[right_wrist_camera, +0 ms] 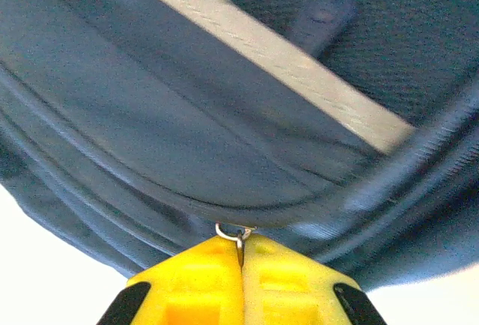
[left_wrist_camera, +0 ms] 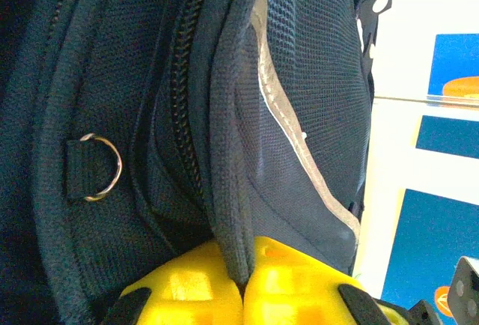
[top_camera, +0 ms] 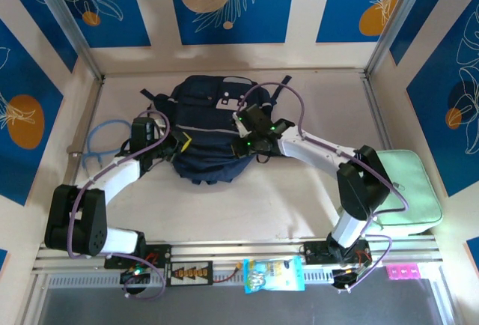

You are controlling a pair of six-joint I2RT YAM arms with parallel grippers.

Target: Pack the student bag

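Left claw: the left gripper (left_wrist_camera: 243, 286) has its yellow fingers pressed together on a raised fold of navy fabric, so it is clamped on the student bag (left_wrist_camera: 299, 78)
Beside the left claw: in its wrist view a zipper (left_wrist_camera: 183, 100) runs toward 12 o'clock just left of the pinched fold; a metal D-ring (left_wrist_camera: 105, 166) hangs from a fabric tab at 9 o'clock; the grey trim stripe (left_wrist_camera: 299, 141) curves off toward 3 o'clock
Right claw: the right gripper (right_wrist_camera: 241, 248) is closed, its tips meeting on a small metal loop (right_wrist_camera: 233, 231) at the bag's rolled edge
Beyond the right claw: the bag (right_wrist_camera: 187, 130) lies from 9 through 12 to 3 o'clock, with the trim stripe (right_wrist_camera: 262, 55) crossing it slantwise
Bag on the table: seen from above, the student bag (top_camera: 206, 126) lies toward 12 o'clock of the table's middle, its grey-white patch (top_camera: 224, 100) near the far end
Claws against the bag: the left gripper (top_camera: 179, 144) meets it at its 8 o'clock edge, the right gripper (top_camera: 251, 144) at its 4 o'clock side
In the way: the right arm's cables arch over the bag's 2 o'clock corner
Around: a blue cable loop (top_camera: 105, 134) lies at 9 o'clock, a mint-green case (top_camera: 408, 190) at 4 o'clock beneath the right arm, a snack packet (top_camera: 273, 274) at 6 o'clock, a pink item (top_camera: 402, 271) at 5 o'clock
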